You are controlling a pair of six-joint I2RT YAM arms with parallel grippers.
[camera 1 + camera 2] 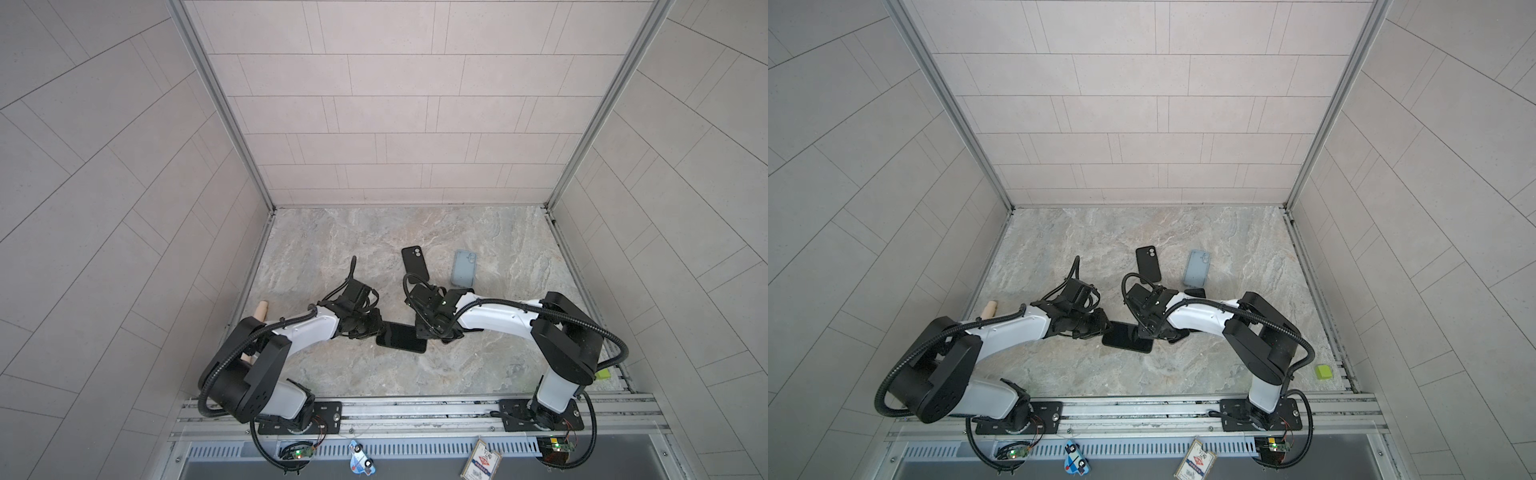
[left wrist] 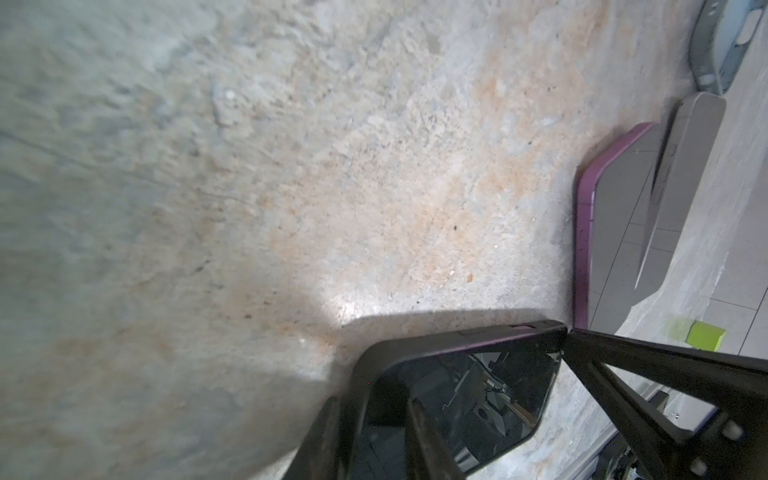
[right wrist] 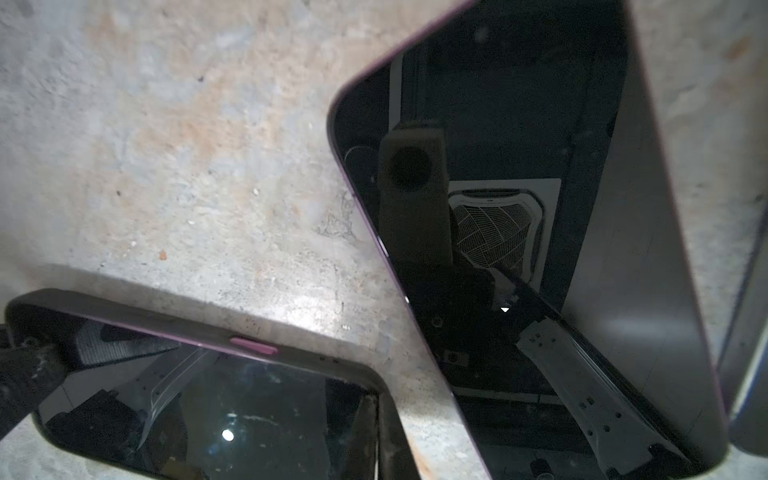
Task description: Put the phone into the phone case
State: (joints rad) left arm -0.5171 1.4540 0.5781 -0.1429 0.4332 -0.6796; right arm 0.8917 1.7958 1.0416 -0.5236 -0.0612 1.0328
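Black on black mostly: the phone [image 1: 401, 338] sits screen-up inside the black phone case [image 2: 457, 337], just below the middle of both top views, between the 2 arms. Its purple edge peeks over the rim along 1 long side, so can't tell if it's fully seated. Left gripper [image 2: 374, 444] is clamped on 1 short end, 1 finger over the glass, 1 outside the rim. Right gripper [image 2: 575, 338] is fully closed, holding nothing, tip touching the far corner. Another purple phone [image 3: 498, 124] lies just beside; a spare black case [image 1: 414, 264] and a blue-grey case [image 1: 462, 269] sit higher up.
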